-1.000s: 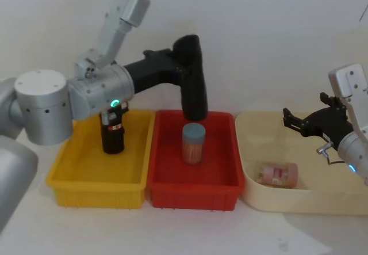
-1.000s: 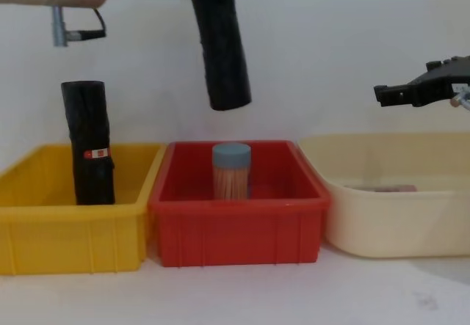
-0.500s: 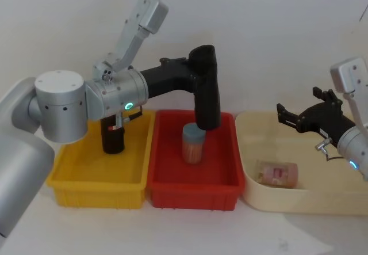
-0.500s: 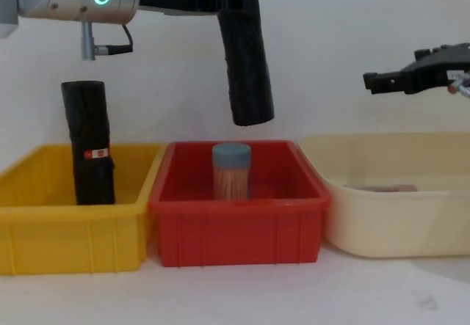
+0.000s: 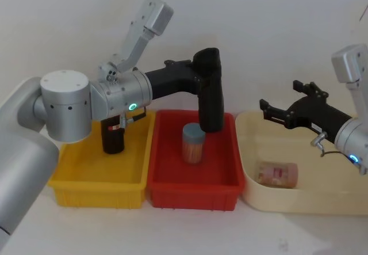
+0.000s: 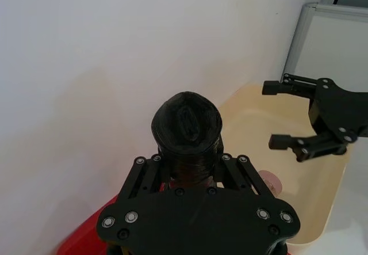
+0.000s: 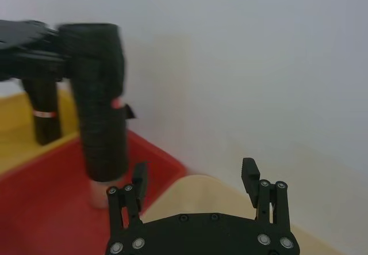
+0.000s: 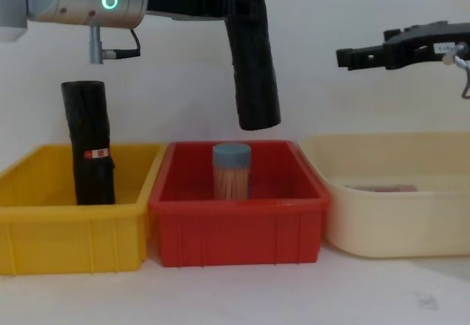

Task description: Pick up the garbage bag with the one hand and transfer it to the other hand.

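The garbage bag (image 5: 210, 91), a matte black roll, hangs nearly upright above the red bin (image 5: 172, 193), with my left gripper (image 5: 198, 73) shut on its upper part. From the chest it shows as a tilted cylinder (image 8: 252, 53) held by the left gripper (image 8: 233, 2) on the arm with the green ring light. In the left wrist view the roll's top end (image 6: 187, 122) sits between the fingers. My right gripper (image 5: 280, 96) stands open over the cream tub, a short gap to the right of the bag, and is seen from the side (image 8: 365, 46) at about the bag's mid height.
A second black roll with a red-and-white sticker (image 8: 89, 141) stands in the yellow bin (image 5: 95, 180). A jar with a blue lid (image 5: 193, 143) stands in the red bin under the bag. The cream tub (image 5: 253, 197) holds a pink item (image 5: 277, 174).
My left arm has carried the bag to the right and a little lower. My right gripper has moved left and up toward it, still open.
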`<state>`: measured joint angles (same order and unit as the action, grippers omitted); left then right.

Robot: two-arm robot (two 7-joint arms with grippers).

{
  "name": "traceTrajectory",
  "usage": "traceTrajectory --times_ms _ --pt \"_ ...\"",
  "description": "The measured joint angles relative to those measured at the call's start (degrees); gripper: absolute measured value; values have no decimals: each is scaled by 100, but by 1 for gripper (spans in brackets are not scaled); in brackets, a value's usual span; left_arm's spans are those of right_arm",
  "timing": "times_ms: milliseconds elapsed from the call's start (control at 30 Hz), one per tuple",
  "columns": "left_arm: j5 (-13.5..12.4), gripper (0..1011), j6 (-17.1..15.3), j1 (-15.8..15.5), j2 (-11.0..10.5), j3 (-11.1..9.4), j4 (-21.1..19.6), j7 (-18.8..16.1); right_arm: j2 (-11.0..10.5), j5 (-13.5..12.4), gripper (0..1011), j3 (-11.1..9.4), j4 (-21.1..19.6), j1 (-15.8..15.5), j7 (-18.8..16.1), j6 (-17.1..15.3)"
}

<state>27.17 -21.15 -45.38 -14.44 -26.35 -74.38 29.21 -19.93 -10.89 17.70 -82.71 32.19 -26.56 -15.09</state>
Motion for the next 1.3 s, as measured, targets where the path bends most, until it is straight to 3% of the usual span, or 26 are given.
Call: traceTrajectory --times_ms 433,767,1033,1300 --pt "4 370 7 -25 13 -23 47 25 -44 -463 1004 277 -5 223 -896 -406" --pt "5 370 8 -31 18 -30 60 31 146 -607 1004 717 472 606 -1460 -601" --pt "4 370 9 -36 21 -34 65 36 366 -598 1004 901 926 877 -1507 -555" --pt "3 370 9 -37 19 -34 70 33 725 -485 1004 1016 1647 1251 -1184 -377"
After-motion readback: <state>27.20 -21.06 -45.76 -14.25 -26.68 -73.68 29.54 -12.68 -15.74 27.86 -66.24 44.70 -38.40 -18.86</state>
